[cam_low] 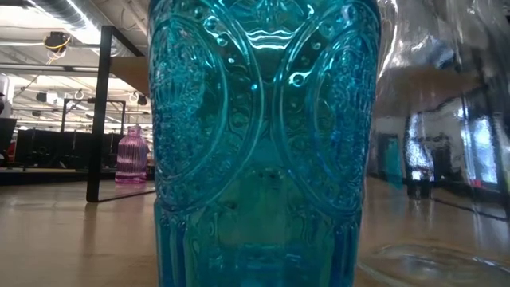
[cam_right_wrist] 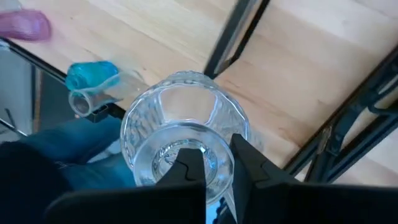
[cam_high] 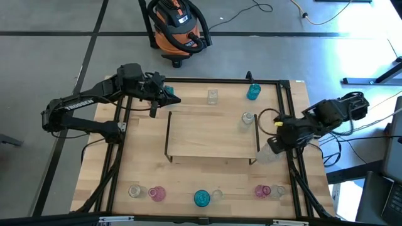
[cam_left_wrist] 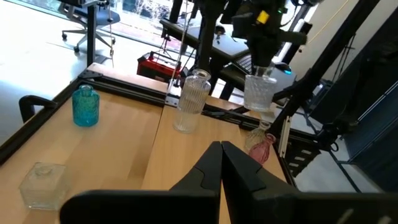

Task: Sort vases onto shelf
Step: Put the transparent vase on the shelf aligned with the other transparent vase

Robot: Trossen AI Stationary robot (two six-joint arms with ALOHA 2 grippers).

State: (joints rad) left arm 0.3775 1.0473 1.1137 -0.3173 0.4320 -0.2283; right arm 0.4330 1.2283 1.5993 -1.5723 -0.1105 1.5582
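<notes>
My right gripper [cam_right_wrist: 214, 165] is shut on a clear vase [cam_left_wrist: 258, 92] and holds it in the air off the shelf's [cam_high: 210, 135] near right corner. My left gripper [cam_left_wrist: 221, 149] hovers shut and empty over the table's far left, beyond the shelf. A clear vase [cam_high: 212, 96] and a teal vase [cam_high: 253, 92] stand on their bases behind the shelf, and a ribbed clear one [cam_high: 247, 119] stands at its far right corner. Several pink, teal and clear vases stand in a row along the near edge, among them a teal one [cam_high: 201, 198]. My right gripper holds the clear vase by the rim of its mouth [cam_right_wrist: 221, 149]. One finger [cam_right_wrist: 189, 171] seems to be inside the neck and the other [cam_right_wrist: 245, 163] outside, pinching the glass wall. The fingers come from above, pointing steeply down. The vase hangs below them, clear of the table.
The shelf's thin dark end brackets [cam_high: 257, 135] stand close to the held vase. A black frame [cam_high: 286, 100] runs around the tabletop. In the low view the near teal vase [cam_low: 255, 143] fills most of the picture, with a pink vase [cam_low: 131, 155] behind it.
</notes>
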